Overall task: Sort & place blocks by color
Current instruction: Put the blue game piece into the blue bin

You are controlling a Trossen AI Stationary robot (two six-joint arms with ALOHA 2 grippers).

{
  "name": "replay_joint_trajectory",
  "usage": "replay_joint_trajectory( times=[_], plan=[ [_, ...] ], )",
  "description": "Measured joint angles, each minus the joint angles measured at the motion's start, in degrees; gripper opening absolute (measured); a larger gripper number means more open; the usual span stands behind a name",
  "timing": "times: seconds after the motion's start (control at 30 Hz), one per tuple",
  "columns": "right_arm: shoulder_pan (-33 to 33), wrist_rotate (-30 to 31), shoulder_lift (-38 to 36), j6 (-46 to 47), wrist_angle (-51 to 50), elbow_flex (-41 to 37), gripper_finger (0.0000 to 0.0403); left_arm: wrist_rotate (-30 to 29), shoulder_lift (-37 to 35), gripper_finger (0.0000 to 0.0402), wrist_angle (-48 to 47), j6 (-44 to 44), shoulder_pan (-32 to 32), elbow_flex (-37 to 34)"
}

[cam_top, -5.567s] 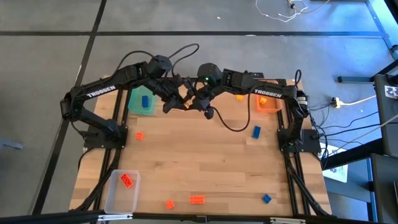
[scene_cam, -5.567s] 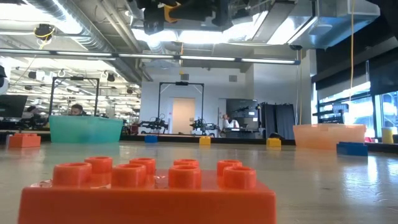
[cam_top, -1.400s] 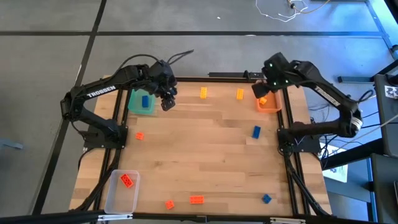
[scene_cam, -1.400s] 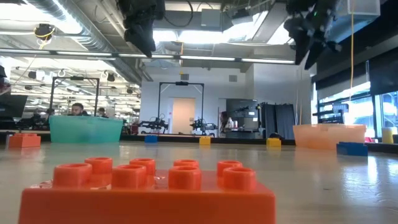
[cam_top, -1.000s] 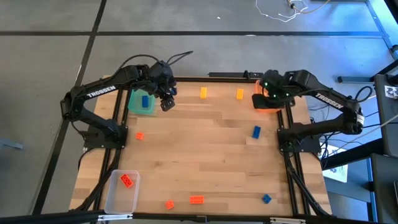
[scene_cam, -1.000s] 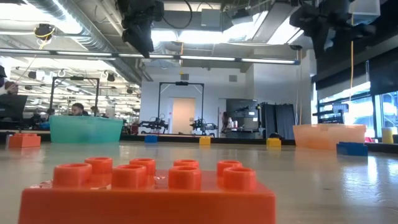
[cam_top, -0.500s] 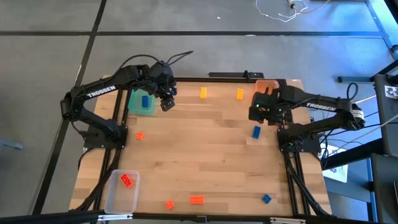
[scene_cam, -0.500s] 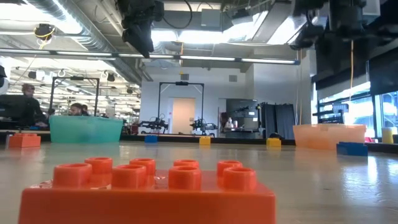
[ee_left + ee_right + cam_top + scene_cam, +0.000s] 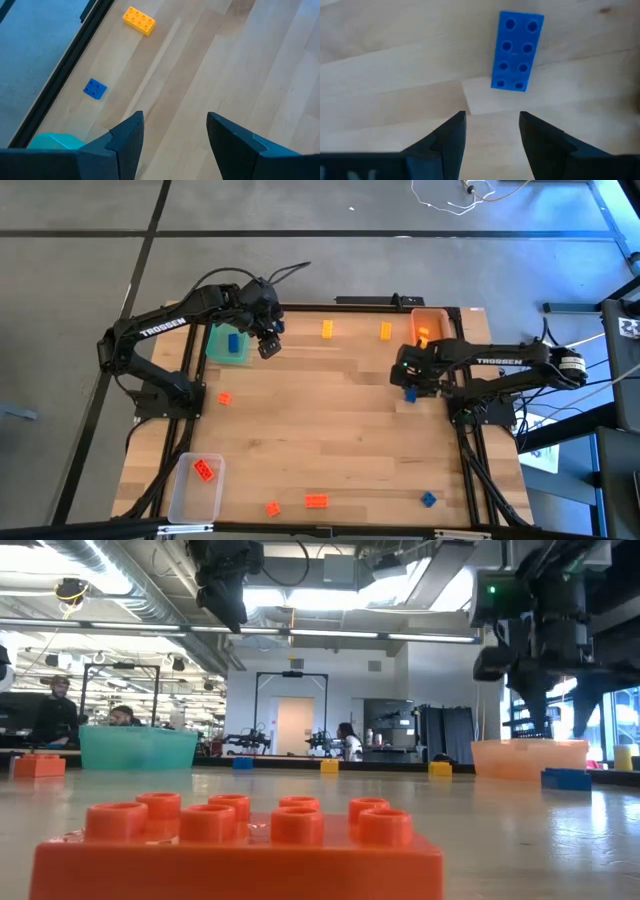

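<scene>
Right gripper (image 9: 492, 131), jaws apart and empty, hovers just above the long blue studded plastic brick (image 9: 517, 51) on the wooden table (image 9: 330, 430). Left gripper (image 9: 175, 134), also spread and empty, hangs beside the green rectangular tray (image 9: 222, 348).

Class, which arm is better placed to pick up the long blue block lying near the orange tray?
Right. The right gripper hangs open just above the blue block; the left gripper waits by the green tray.

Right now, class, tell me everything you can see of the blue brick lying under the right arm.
The blue brick is a small plastic-looking rectangle with eight round studs in two rows of four. It lies flat, studs up, on the bare wooden table near its right side, just short of the orange tray. The right gripper hangs directly above it with jaws open; nothing touches the brick but the table.
</scene>
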Motion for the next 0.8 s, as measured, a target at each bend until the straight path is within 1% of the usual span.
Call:
replay_joint_trajectory(
  times=[0.13, 0.23, 0.33, 0.5, 0.57, 0.8],
  plan=[
    [0.0, 1.1, 0.0, 1.0, 0.3, -2.7, 0.0184, 0.0, 0.0, 0.0206, 0.0, 0.0, 0.0, 0.0],
    [0.0, 3.4, 0.0, 0.9, 0.5, -3.9, 0.0184, 0.0, 0.0, 0.0206, 0.5, 0.0, 0.0, 0.0],
    [0.0, 4.4, 0.0, 0.8, 0.9, -4.7, 0.0184, 0.0, 0.0, 0.0206, 0.9, 0.0, 0.0, 0.0],
    [0.0, 10.1, 0.0, -5.1, 0.8, -5.0, 0.0184, 0.0, 0.0, 0.0206, 0.9, 0.0, 0.0, 0.0],
    [0.0, 10.3, 0.0, -6.5, 2.0, -5.0, 0.0184, 0.0, 0.0, 0.0206, 0.9, 0.0, 0.0, 0.0],
    [0.0, 10.9, 0.0, -6.5, 5.8, -5.0, 0.0184, 0.0, 0.0, 0.0206, 0.9, 0.0, 0.0, 0.0]
  ],
)
